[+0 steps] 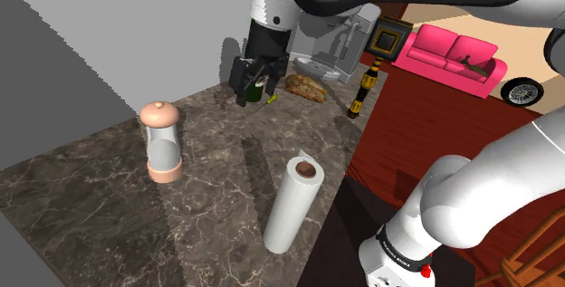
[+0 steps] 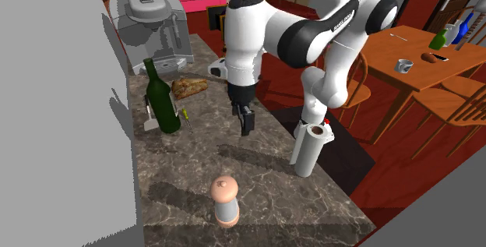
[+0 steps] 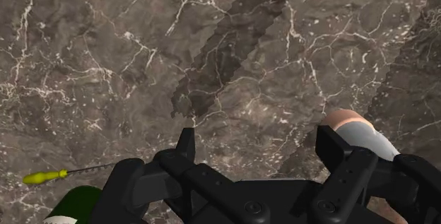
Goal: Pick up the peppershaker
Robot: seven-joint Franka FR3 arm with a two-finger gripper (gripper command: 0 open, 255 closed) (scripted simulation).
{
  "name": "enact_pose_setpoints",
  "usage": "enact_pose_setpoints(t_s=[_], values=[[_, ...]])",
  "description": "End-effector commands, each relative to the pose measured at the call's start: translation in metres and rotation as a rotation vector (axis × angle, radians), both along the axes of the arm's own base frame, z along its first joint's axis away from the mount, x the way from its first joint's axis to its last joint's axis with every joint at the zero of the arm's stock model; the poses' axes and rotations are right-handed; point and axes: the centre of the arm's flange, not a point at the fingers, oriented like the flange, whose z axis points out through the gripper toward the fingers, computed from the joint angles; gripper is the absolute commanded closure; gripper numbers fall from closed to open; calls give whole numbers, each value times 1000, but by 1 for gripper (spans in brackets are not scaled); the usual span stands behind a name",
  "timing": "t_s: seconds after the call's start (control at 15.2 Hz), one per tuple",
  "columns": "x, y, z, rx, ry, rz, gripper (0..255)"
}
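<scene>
Partly covered, partly cut off
In the wrist view, one of the fingers (image 3: pixel 332 152) is covering part of the pepper shaker (image 3: pixel 355 125); the green bottle (image 3: pixel 78 201) is running off the picture's edge.

Claw (image 3: pixel 258 143) wide open, downward

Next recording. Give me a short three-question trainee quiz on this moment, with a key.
1. True or false: the paper towel roll touches the pepper shaker.
2. The pepper shaker is: A upright on the counter; B lying on its side; C clasped in the hand.
3. Fill in: the hand's fingers stand ____, with nothing between them.
Key: 1 false; 2 A; 3 apart (open).
</scene>
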Motion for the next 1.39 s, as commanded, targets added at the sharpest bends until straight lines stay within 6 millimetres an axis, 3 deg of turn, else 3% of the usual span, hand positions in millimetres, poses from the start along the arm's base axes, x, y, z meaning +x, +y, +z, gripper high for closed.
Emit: enact_pose_setpoints(t_s=[0.0,0.86,1.32], values=[[11,22,1,-2,-7,-5,0],[94,172,2,-22,-50,-25,0],[97,178,-30,-23,-51,-26,0]])
